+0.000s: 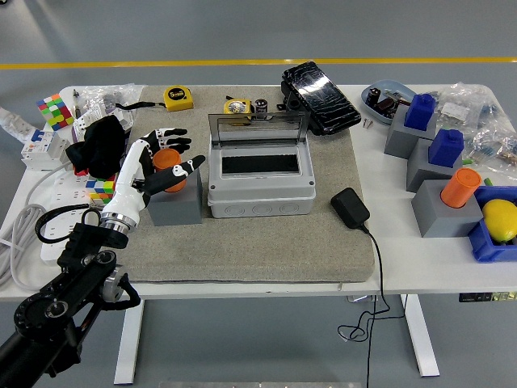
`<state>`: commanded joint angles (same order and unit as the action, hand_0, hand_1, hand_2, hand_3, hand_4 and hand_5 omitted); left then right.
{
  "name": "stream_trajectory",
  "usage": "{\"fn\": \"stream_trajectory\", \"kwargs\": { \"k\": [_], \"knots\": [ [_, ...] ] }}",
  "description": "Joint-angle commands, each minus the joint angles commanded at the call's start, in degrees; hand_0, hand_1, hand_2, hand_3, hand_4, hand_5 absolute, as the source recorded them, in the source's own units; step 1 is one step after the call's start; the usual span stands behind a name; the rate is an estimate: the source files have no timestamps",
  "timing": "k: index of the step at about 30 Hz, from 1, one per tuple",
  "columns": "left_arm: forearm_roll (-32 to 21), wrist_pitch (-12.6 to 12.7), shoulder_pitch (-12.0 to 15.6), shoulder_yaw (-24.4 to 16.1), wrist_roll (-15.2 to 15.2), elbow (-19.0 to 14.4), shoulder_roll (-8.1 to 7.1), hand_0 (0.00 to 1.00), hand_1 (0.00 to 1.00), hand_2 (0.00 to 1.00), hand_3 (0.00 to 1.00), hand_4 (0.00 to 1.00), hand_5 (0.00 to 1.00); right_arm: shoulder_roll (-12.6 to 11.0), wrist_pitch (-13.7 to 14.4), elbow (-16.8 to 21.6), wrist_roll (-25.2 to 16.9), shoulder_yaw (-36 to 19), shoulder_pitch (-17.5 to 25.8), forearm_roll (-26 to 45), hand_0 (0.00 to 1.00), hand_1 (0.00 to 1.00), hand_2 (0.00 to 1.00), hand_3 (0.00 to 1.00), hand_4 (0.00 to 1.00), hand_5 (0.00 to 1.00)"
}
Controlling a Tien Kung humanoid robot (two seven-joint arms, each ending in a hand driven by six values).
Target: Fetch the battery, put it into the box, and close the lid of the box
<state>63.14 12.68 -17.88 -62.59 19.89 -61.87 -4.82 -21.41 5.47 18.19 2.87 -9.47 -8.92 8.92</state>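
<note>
Our left hand (158,161) hovers with fingers spread around the orange cylindrical battery (167,166), which stands in its grey block holder (175,204) left of the open grey plastic box (260,187). We should close evenly, then lift straight up.

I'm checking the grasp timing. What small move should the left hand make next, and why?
Probably close the fingers. The left hand is spread around the orange battery standing in its grey holder without gripping it, and the box waits with its lid up.
</note>
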Motion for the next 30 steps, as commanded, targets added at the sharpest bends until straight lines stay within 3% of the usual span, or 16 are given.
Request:
{"fn": "stream_trajectory", "kwargs": {
  "k": [3,4,9,10,15,16,21,22,27,28,30],
  "knots": [
    [0.1,0.8,-0.2,0.6,1.0,1.1,0.18,0.681,0.623,0.551,0.551,0.998,0.123,0.0,0.0,0.0,0.0,0.0,0.0,0.0,0.57,0.597,0.576,0.549,0.932,0.483],
    [0.3,1.0,-0.2,0.7,1.4,1.4,0.23,0.661,0.613,0.537,0.545,0.998,0.051,0.0,0.0,0.0,-0.1,0.0,0.0,0.0,0.57,0.597,0.576,0.55,0.933,0.482],
    [0.6,2.2,-0.6,1.3,2.7,2.7,0.53,0.661,0.613,0.537,0.545,0.998,0.051,0.0,0.0,0.0,-0.1,0.0,0.0,0.0,0.57,0.597,0.576,0.55,0.933,0.482],
    [0.7,2.5,-0.8,1.4,2.9,3.0,0.64,0.644,0.575,0.513,0.541,0.998,0.002,0.0,0.0,0.0,-0.1,0.1,0.0,0.0,0.57,0.597,0.576,0.55,0.933,0.483],
    [0.5,3.1,-1.5,1.8,3.7,4.2,1.18,0.644,0.575,0.513,0.541,0.998,0.002,0.0,0.0,0.0,0.0,0.3,0.0,0.1,0.57,0.597,0.576,0.55,0.933,0.483],
    [0.3,3.2,-1.7,1.9,3.8,4.5,1.33,0.501,0.477,0.446,0.523,0.967,0.002,0.0,0.0,0.0,0.0,0.2,0.0,0.1,0.57,0.596,0.576,0.55,0.934,0.484],
    [-0.5,3.2,-2.6,2.4,4.2,6.0,1.96,0.501,0.477,0.446,0.523,0.967,0.002,0.0,0.0,0.1,0.0,0.2,-0.1,0.1,0.57,0.596,0.576,0.55,0.934,0.484],
    [-0.6,3.1,-2.7,2.5,4.3,6.3,2.06,0.419,0.434,0.435,0.51,0.92,0.002,0.0,0.0,0.1,0.0,0.2,-0.1,0.1,0.571,0.596,0.576,0.55,0.934,0.484],
    [-1.5,2.8,-3.4,2.8,4.6,7.5,2.63,0.419,0.434,0.435,0.51,0.92,0.002,-0.1,0.0,0.1,0.0,0.3,-0.1,0.1,0.571,0.596,0.576,0.55,0.934,0.484],
    [-1.7,2.8,-3.5,2.8,4.8,7.7,2.73,0.253,0.354,0.411,0.48,0.859,0.002,-0.1,0.0,0.1,0.0,0.3,-0.1,0.1,0.57,0.596,0.576,0.55,0.934,0.484],
    [-2.0,2.8,-3.6,2.8,5.0,7.9,2.88,0.253,0.354,0.411,0.48,0.859,0.002,-0.1,0.0,0.1,0.0,0.3,-0.1,0.1,0.57,0.596,0.576,0.55,0.934,0.484]
  ]
}}
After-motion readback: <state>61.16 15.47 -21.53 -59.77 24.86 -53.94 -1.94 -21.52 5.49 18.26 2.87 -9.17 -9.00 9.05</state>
